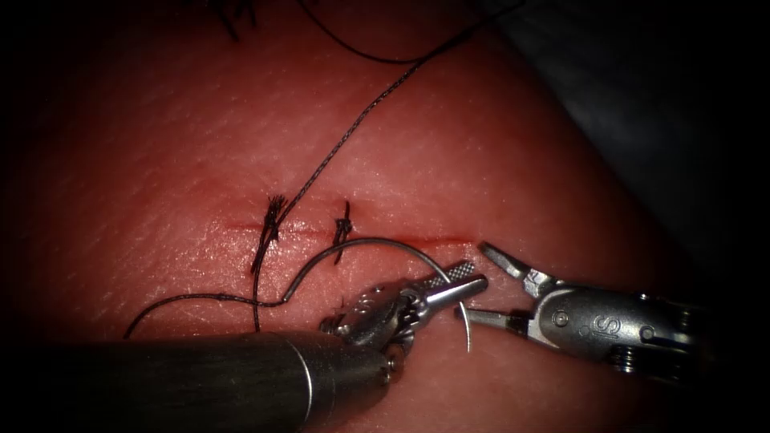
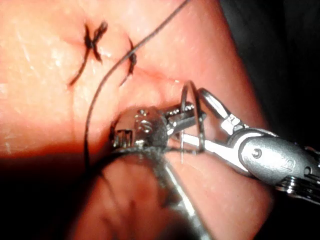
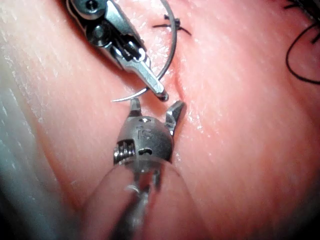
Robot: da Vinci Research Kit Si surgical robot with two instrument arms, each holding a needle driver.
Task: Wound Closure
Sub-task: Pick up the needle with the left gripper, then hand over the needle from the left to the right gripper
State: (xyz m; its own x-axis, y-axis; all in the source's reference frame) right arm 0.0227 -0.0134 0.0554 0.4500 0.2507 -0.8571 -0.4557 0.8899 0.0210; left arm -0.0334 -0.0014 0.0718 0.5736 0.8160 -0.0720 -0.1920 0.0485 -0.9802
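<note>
The cut [image 1: 401, 239] runs across the tissue [image 1: 497, 160], with two dark stitches [image 1: 273, 220] [image 1: 343, 228] on its left part. My left tool [image 1: 457, 285] is shut on the curved needle [image 1: 377, 240], gripping it toward the pointed end. The needle arches free above the tissue just below the cut, its tip [image 1: 468, 345] pointing down. My right tool [image 1: 489, 287] stands open right beside the left jaws, holding nothing. In the left wrist view the needle [image 2: 192, 107] sits in the left tool [image 2: 182, 115]. The right wrist view has the right tool [image 3: 155, 107] open under the left tool [image 3: 150, 82].
Thread [image 1: 200, 298] trails from the needle's blunt end leftward over the tissue. Another strand [image 1: 353, 132] rises from the left stitch toward the top. Cut ends of thread [image 1: 233, 16] lie at the top. The left shaft [image 1: 200, 381] covers the near tissue.
</note>
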